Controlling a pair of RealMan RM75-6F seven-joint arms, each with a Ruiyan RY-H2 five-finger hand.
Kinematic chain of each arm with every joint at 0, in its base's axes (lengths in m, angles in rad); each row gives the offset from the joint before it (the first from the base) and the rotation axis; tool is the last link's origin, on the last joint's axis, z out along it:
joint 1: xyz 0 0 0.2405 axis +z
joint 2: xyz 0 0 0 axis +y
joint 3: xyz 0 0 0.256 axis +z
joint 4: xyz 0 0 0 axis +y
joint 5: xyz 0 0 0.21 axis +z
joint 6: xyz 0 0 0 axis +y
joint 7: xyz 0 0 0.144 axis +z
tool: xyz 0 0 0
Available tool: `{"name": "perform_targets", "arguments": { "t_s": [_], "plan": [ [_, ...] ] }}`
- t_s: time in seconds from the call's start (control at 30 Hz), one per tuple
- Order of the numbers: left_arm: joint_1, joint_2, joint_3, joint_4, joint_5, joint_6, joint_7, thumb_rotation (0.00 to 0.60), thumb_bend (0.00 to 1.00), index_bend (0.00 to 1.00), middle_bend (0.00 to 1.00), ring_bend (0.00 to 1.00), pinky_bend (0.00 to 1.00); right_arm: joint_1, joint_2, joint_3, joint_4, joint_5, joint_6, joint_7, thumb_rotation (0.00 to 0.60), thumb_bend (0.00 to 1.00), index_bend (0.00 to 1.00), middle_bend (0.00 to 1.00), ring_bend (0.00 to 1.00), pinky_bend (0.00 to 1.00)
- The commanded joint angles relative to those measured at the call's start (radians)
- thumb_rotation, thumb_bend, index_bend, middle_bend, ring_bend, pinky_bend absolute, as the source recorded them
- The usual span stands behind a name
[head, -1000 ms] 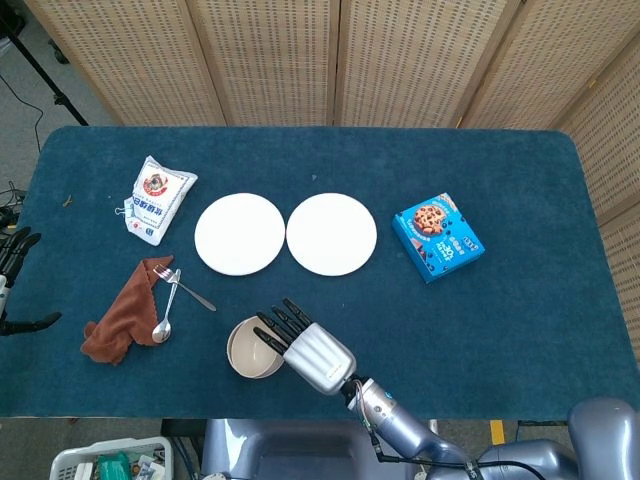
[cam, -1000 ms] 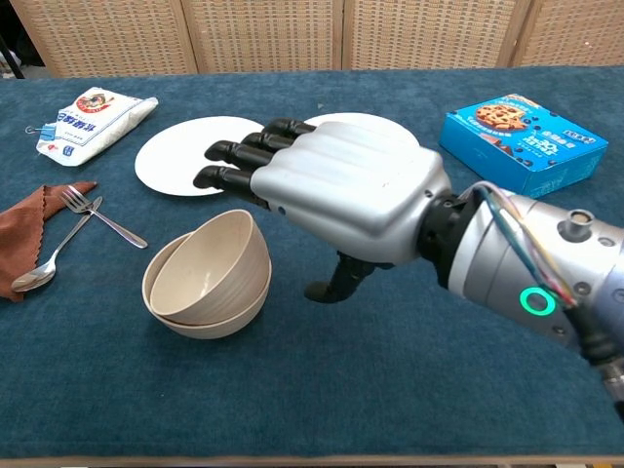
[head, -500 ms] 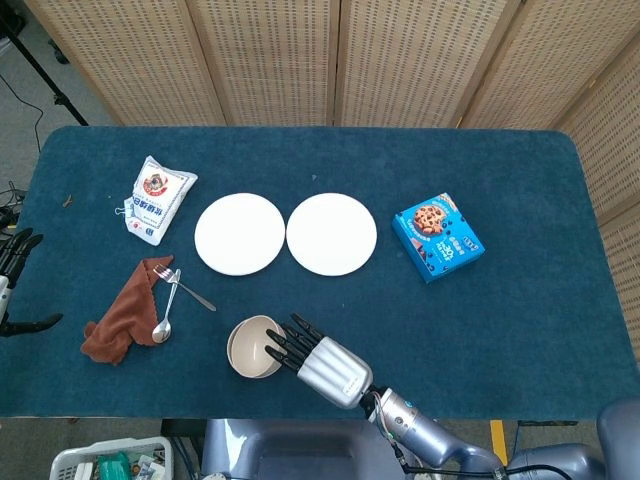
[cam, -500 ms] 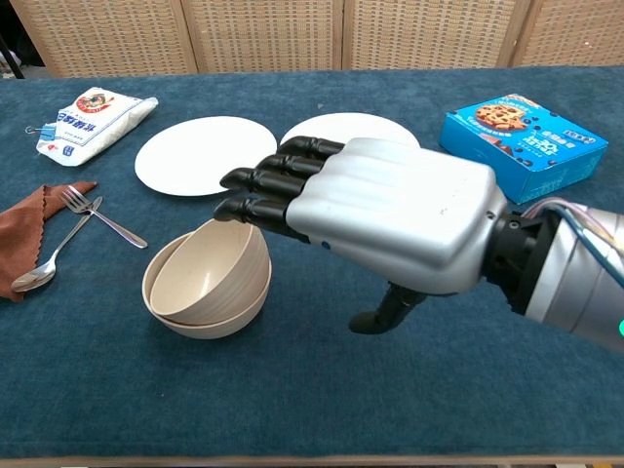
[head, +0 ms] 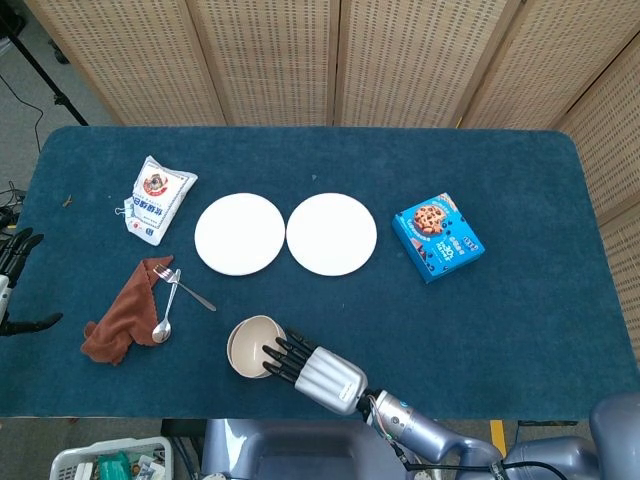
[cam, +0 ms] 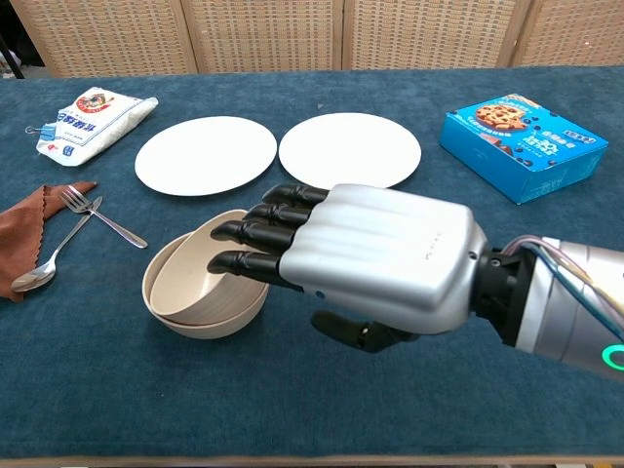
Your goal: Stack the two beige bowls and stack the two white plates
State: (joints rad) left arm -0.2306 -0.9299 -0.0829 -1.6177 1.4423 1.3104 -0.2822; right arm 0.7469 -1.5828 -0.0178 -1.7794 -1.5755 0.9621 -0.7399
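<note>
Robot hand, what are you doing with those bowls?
The robot's right hand is reaching over the two beige bowls, which already sit one inside the other near the table's front edge. Its fingers stretch out over the bowls' rim and hold nothing. The two white plates, the left plate and the right plate, lie side by side and are not stacked yet. The left hand waits over the table's left edge.

The right hand (cam: 375, 265) has a smooth silver shell ribbed along the knuckles, faint small lettering on it, and glossy black fingers (cam: 255, 233). Behind it come a black wrist collar, a silver forearm, thin coloured cables and a green-lit ring.
</note>
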Motion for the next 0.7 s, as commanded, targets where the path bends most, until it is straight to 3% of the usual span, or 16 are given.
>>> {"name": "perform_targets", "arguments": {
  "t_s": [0.03, 0.7],
  "plan": [
    [0.0, 0.0, 0.0, 0.0, 0.0, 0.001, 0.001, 0.6, 0.0, 0.0, 0.0, 0.0, 0.0, 0.003, -0.002, -0.003, 0.01, 0.0, -0.011, 0.004, 0.6, 0.6, 0.0, 0.0, 0.0, 0.0],
    [0.0, -0.003, 0.0, 0.001, -0.003, -0.002, 0.007, 0.6, 0.0, 0.0, 0.0, 0.0, 0.0, 0.005, -0.045, -0.032, 0.113, -0.048, -0.037, 0.084, 0.6, 0.61, 0.01, 0.0, 0.0, 0.0]
  ]
}}
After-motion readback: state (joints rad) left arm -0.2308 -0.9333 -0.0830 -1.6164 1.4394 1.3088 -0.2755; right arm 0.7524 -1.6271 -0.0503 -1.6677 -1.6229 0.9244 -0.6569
